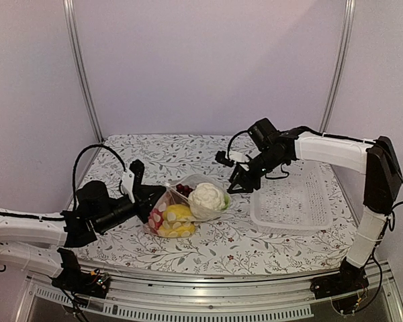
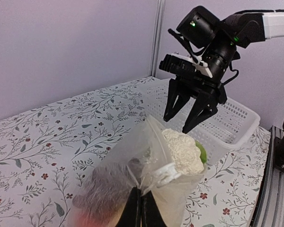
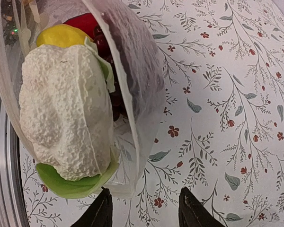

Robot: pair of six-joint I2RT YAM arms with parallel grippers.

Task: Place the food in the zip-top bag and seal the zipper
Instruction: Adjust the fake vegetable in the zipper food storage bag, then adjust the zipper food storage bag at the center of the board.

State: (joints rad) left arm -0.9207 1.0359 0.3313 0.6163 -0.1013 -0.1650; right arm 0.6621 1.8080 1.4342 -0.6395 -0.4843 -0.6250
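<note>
The clear zip-top bag (image 1: 200, 180) lies mid-table with its mouth gaping toward the right. Inside it are the food pieces: a white cauliflower (image 1: 208, 197) with a green leaf at the mouth, yellow pieces (image 1: 177, 216) and dark grapes (image 1: 183, 189). My left gripper (image 2: 141, 208) is shut on the bag's (image 2: 118, 175) upper edge and holds it up. My right gripper (image 3: 144, 215) hangs open just beyond the mouth's right end, its jaws not yet around the plastic. The zipper (image 3: 130, 106) curves along the open mouth beside the cauliflower (image 3: 66, 113).
A white slotted basket (image 1: 292, 201) stands just right of the bag, under the right arm. It shows behind the right gripper (image 2: 187, 116) in the left wrist view. Floral tablecloth (image 3: 227, 118) stretches to the right of the bag.
</note>
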